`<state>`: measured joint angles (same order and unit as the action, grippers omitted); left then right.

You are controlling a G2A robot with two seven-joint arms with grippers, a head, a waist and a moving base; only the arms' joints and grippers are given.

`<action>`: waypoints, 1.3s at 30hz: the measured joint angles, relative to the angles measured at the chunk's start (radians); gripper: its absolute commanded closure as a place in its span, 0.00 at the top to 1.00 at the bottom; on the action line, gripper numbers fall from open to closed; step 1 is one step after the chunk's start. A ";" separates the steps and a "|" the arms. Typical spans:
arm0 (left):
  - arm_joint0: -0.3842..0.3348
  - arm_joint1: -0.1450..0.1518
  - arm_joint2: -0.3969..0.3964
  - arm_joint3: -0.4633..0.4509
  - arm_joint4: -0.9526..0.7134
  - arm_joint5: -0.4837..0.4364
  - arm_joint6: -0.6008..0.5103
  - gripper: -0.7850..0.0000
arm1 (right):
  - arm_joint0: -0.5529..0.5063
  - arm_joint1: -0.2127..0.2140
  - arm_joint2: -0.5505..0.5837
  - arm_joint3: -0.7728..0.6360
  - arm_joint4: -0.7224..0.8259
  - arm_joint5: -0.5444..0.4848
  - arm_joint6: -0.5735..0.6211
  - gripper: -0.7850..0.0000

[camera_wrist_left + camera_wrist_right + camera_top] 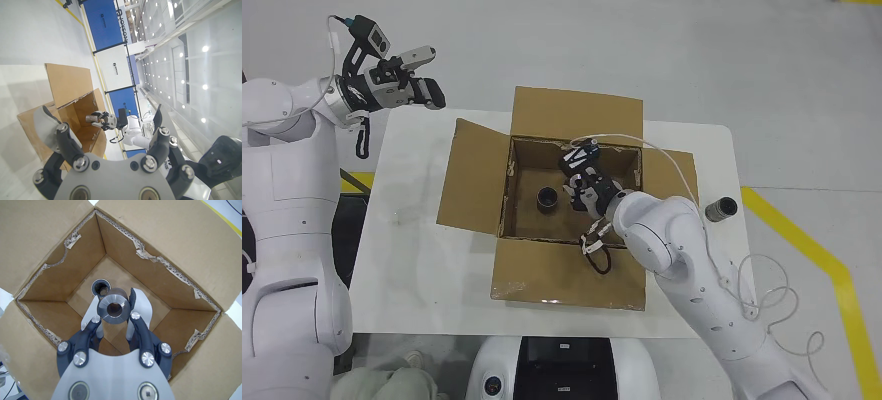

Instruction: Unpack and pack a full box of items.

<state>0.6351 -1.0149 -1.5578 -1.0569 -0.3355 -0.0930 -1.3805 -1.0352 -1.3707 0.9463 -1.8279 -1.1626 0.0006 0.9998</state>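
An open cardboard box point(477, 175) stands in the middle of the white table point(412, 250). My right gripper point(582, 185) hangs in the box opening, shut on a metal cylinder point(114, 309) that it holds end-on inside the box point(56, 281). A second, hollow cylinder point(101, 289) stands upright on the box floor point(547, 198). From the left wrist view, the held cylinder point(90, 119) sits below the box rim point(70, 81). My left gripper point(432, 77) is raised beyond the table's far left corner, open and empty point(102, 108).
A third metal cylinder point(722, 209) lies on the table just right of the box's right flap. All the box flaps are folded outward. Bare table surface stretches left of the box and along the front edge.
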 measured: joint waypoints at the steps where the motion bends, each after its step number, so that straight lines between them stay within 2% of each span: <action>1: 0.000 0.000 0.000 0.000 0.000 0.000 0.000 1.00 | 0.000 0.000 0.000 0.000 0.000 0.000 0.000 0.00; 10: 0.000 0.000 0.000 0.000 0.000 0.000 0.000 1.00 | -0.018 0.004 0.016 -0.010 -0.011 -0.001 -0.024 0.00; 13: 0.000 0.000 0.000 0.000 0.000 0.000 0.000 1.00 | -0.045 0.012 0.038 -0.057 -0.087 0.014 -0.008 0.00; 20: 0.000 0.000 0.000 0.000 0.000 0.000 0.000 1.00 | -0.197 0.039 0.134 -0.280 -0.160 0.015 0.051 0.00; 26: 0.000 0.000 0.000 0.000 0.000 0.000 0.000 1.00 | -0.333 0.056 0.241 -0.421 -0.160 0.021 0.042 0.00; 33: 0.000 0.000 0.000 0.000 0.000 0.000 0.000 1.00 | -0.450 0.069 0.355 -0.514 -0.178 0.047 0.058 0.00; 39: 0.000 0.000 0.000 0.000 0.000 0.000 0.000 1.00 | -0.530 0.075 0.447 -0.522 -0.180 0.084 0.022 0.00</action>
<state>0.6351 -1.0149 -1.5578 -1.0569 -0.3355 -0.0930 -1.3805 -1.5654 -1.2960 1.3931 -2.3500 -1.3424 0.0844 1.0221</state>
